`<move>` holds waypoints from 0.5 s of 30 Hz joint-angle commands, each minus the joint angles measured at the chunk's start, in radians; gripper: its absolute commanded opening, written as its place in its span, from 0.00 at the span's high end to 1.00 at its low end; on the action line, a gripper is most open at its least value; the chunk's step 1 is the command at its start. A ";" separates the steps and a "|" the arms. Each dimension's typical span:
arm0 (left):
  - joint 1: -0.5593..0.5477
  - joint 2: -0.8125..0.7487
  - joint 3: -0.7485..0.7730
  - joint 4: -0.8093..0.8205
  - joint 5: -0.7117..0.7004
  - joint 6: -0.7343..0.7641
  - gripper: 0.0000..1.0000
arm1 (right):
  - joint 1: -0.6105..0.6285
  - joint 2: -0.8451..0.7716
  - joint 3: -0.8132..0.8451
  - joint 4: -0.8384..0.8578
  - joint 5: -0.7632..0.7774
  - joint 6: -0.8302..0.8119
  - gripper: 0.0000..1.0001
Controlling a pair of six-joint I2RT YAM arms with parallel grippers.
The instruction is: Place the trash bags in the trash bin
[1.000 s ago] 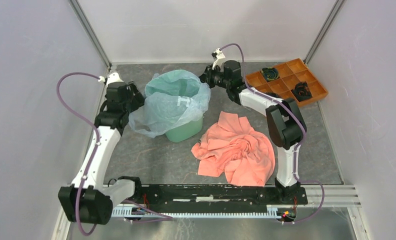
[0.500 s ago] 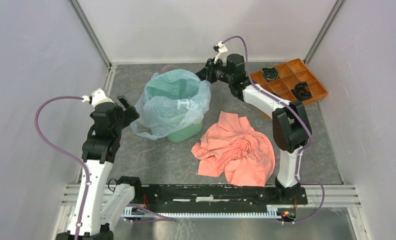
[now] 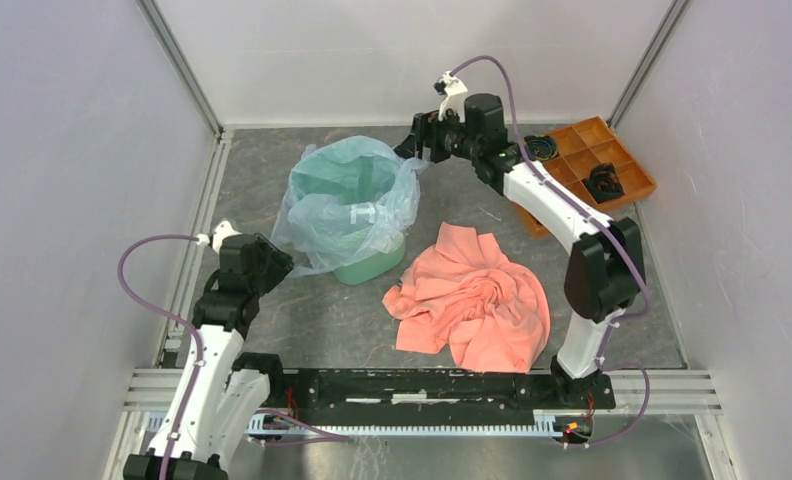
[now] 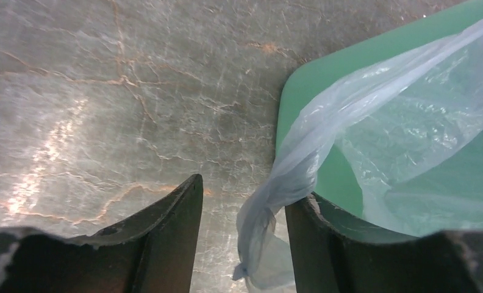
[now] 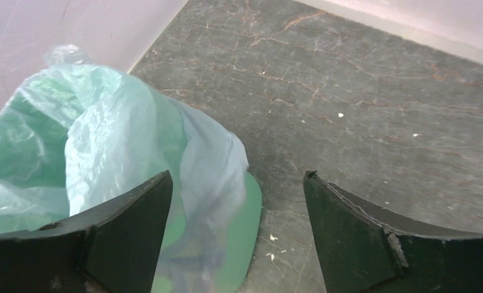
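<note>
Quick status from my side. The trash bin [image 3: 374, 263] sits left of the middle of the counter [image 3: 312, 320], nearer the far edge than the near one. The trash bag [image 3: 347, 200] is draped over its rim: it lines the inside and spills down the outside on the left and near sides.

There's some white lettering on the plastic facing the near edge, but it's too faint and crumpled for me to read, so no brand to report.

My left gripper [image 3: 279, 265] is just off the bin's near-left side, fingers apart and clamping nothing. From my left wrist, a twisted strand of the bag [image 4: 275, 201] hangs in the gap of that gripper [image 4: 246, 192], close against the right-hand finger, with the bin's green rim [image 4: 300, 91] just past it.

My right gripper [image 3: 412, 140] is up by the far edge, over the bin's far-right side. Its fingers are spread wide and also empty. That wrist view shows the gripper [image 5: 238, 177] above the bag's edge [image 5: 105, 134] and one corner of the bin [image 5: 251, 204].

Other stuff: a salmon-pink cloth [image 3: 472, 295] is bunched up right of the bin, and an orange compartment tray [image 3: 612, 150] sits in the far right corner.
</note>
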 commanded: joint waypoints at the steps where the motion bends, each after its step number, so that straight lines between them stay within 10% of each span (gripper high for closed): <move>1: 0.004 0.017 -0.032 0.150 0.080 -0.094 0.43 | -0.008 -0.133 0.031 -0.139 0.044 -0.052 0.12; 15: 0.005 0.040 -0.067 0.221 0.134 -0.069 0.50 | -0.006 -0.286 -0.030 -0.144 0.041 -0.004 0.02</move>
